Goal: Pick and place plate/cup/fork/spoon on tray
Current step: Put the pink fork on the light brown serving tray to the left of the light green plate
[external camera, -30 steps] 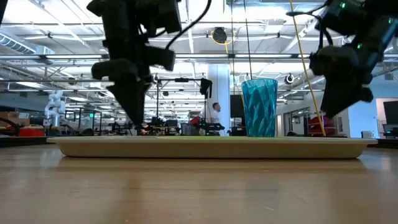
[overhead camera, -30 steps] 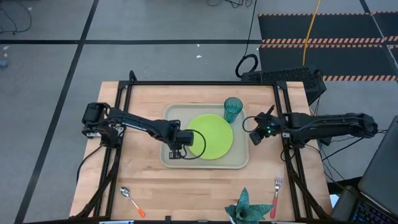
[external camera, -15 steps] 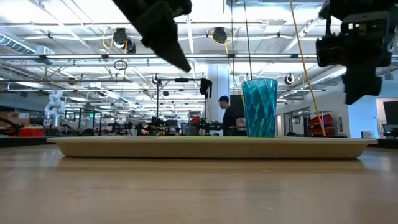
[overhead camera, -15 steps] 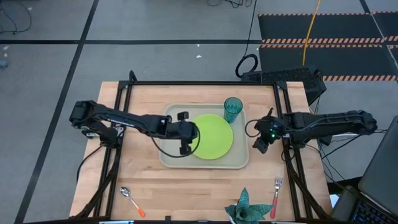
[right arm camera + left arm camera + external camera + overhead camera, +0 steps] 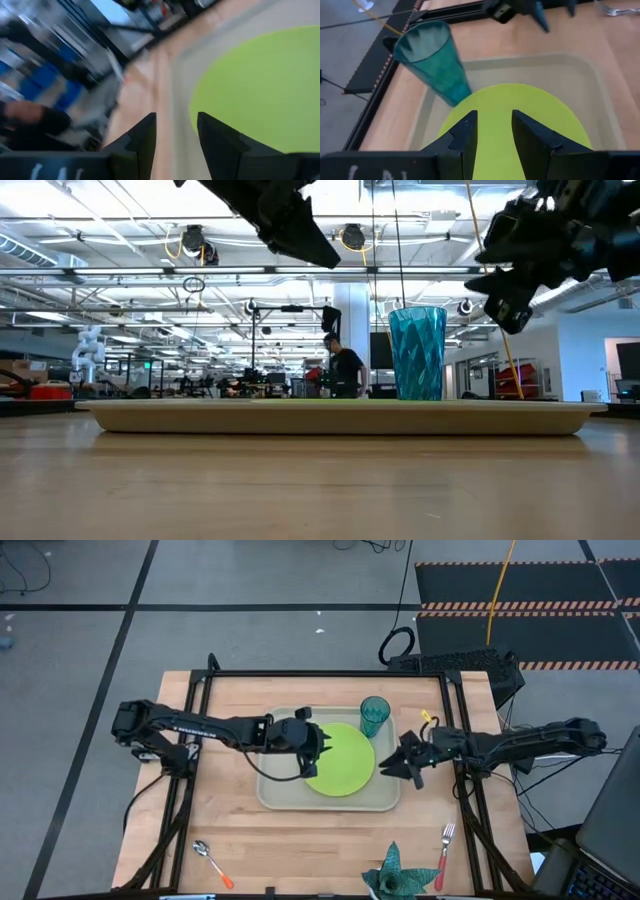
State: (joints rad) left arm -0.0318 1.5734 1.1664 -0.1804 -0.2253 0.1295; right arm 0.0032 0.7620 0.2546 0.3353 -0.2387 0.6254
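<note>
Hovering above the large beige rectangular tray (image 5: 275, 795), my left gripper (image 5: 322, 750) sits over the left edge of the round flat lime-green plate (image 5: 345, 762), fingers (image 5: 465, 145) apart with nothing between them. My right gripper (image 5: 392, 766) hangs at the tray's right rim, fingers (image 5: 142, 142) likewise apart and empty. The plate lies flat in the tray's middle. The small translucent teal-green tumbler cup (image 5: 374, 716) stands upright in the tray's far right corner, just beside the plate. Off the tray, near the table's near edge: orange-handled metal spoon (image 5: 212, 862) at left, red-pink-handled metal fork (image 5: 443, 855) at right, spiky teal-green leafy object (image 5: 392, 876) between them.
</note>
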